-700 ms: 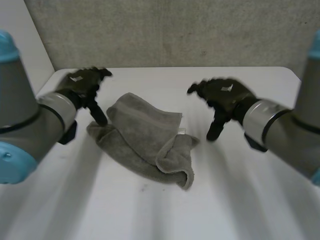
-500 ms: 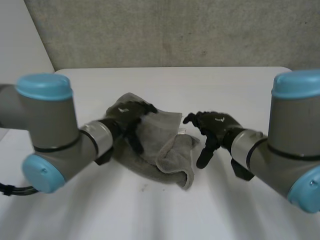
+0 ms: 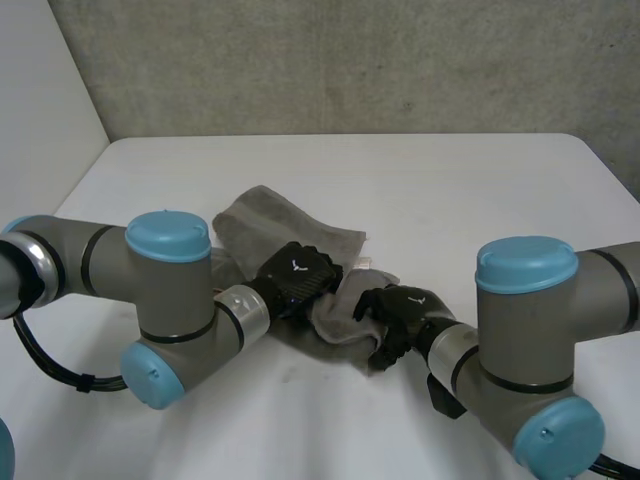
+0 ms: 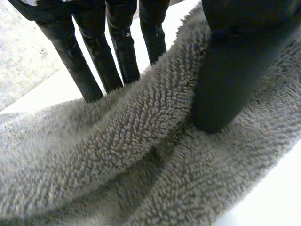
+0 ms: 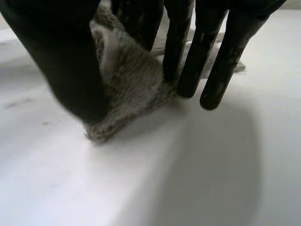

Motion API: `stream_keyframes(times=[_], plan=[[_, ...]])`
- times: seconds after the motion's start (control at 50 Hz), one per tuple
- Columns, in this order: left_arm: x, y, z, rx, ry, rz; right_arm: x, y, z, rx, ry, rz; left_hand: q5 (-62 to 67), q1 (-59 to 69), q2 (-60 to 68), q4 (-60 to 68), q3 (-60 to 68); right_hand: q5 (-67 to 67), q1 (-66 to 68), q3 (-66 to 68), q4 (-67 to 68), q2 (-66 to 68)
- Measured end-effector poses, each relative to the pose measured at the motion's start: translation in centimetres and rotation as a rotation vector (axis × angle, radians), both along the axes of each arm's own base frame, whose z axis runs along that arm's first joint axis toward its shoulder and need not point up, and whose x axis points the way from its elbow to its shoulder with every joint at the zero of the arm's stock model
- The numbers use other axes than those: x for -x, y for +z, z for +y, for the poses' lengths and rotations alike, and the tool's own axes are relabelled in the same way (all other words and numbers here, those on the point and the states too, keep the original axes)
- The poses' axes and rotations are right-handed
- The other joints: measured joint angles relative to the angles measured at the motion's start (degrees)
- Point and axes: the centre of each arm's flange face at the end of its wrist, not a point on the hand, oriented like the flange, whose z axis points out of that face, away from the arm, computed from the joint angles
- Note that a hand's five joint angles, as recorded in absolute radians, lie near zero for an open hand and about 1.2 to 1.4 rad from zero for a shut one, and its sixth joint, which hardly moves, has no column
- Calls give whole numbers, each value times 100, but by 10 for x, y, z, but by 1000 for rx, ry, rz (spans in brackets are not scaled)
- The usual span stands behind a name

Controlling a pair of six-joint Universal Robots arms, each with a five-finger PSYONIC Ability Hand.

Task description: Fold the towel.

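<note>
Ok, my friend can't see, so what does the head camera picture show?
A crumpled grey towel lies on a white table, with two black robot hands on it. The left hand is on its middle, the right hand at its near corner.

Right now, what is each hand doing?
Left hand: open, thumb and fingers astride a ridge of the towel.
Right hand: open, astride the towel's corner.
</note>
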Motion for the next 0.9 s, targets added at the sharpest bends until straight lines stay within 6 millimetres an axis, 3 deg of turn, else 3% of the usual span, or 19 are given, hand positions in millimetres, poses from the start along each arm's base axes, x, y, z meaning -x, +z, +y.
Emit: stream_keyframes(times=[0.04, 0.06, 0.14, 0.26, 0.32, 0.38, 0.46, 0.54, 0.6, 0.64, 0.66, 0.7, 0.76, 0.8, 0.84, 0.88, 0.9], plan=[[1, 2, -1, 12, 1, 10, -1, 0, -3, 24, -15, -2, 207, 210, 234, 221, 232, 1484, 1685, 1442, 1519, 1511], [3, 4, -2, 30, 2, 22, -3, 1, -8, 51, -31, -8, 916, 922, 967, 948, 956, 2212, 2390, 2172, 2257, 2198], [8, 14, -7, 87, 6, 58, -7, 7, -17, 107, -57, -28, 1806, 1724, 1930, 1930, 1836, 2489, 2641, 2450, 2534, 2446], [19, 56, -23, 262, 56, 171, -19, 40, -43, 252, -91, -111, 2128, 1993, 2339, 2401, 2270, 2594, 2806, 2492, 2589, 2453], [23, 86, -31, 345, 107, 248, -27, 73, -60, 377, -102, -187, 2152, 2008, 2363, 2432, 2287, 2608, 2856, 2492, 2591, 2453], [23, 133, -39, 438, 212, 379, -34, 118, -76, 556, -115, -286, 2153, 2010, 2393, 2472, 2330, 2618, 2870, 2492, 2591, 2453], [13, 176, -37, 463, 370, 531, -37, 177, -80, 791, -115, -393, 2153, 2010, 2398, 2476, 2340, 2624, 2871, 2492, 2591, 2453], [6, 182, -21, 406, 462, 592, -38, 200, -72, 879, -78, -408, 2213, 2011, 2399, 2477, 2356, 2624, 2871, 2493, 2591, 2453], [1, 163, 4, 307, 503, 568, -41, 192, -63, 834, -4, -360, 2213, 2024, 2404, 2478, 2356, 2624, 2901, 2493, 2591, 2454], [-3, 143, 20, 239, 508, 523, -43, 174, -58, 757, 46, -305, 2213, 2039, 2405, 2479, 2364, 2635, 2926, 2493, 2592, 2453], [-3, 143, 20, 239, 508, 523, -43, 174, -58, 757, 46, -305, 2213, 2039, 2405, 2479, 2364, 2635, 2926, 2493, 2592, 2453], [-7, 112, 45, 142, 497, 448, -44, 143, -52, 629, 107, -206, 2213, 2040, 2408, 2471, 2368, 2643, 2943, 2505, 2592, 2454], [-12, 89, 64, 67, 483, 391, -42, 110, -46, 509, 156, -94, 2213, 2036, 2185, 2259, 2247, 2643, 2948, 2518, 2593, 2454], [-16, 73, 78, 14, 474, 354, -39, 87, -41, 431, 188, -8, 1576, 1495, 1401, 1518, 1480, 2647, 2956, 2518, 2593, 2454], [-20, 62, 88, -32, 470, 324, -33, 67, -37, 369, 213, 68, 223, 51, 156, 205, 170, 2648, 2960, 2518, 2593, 2454], [-23, 58, 92, -54, 471, 310, -30, 58, -36, 343, 222, 101, 223, 51, 156, 205, 170, 2648, 2960, 2518, 2593, 2461], [-26, 55, 96, -77, 474, 294, -25, 50, -36, 319, 224, 132, -955, -1063, -1094, -978, -1084, 2649, 2961, 2518, 2593, 2482]])
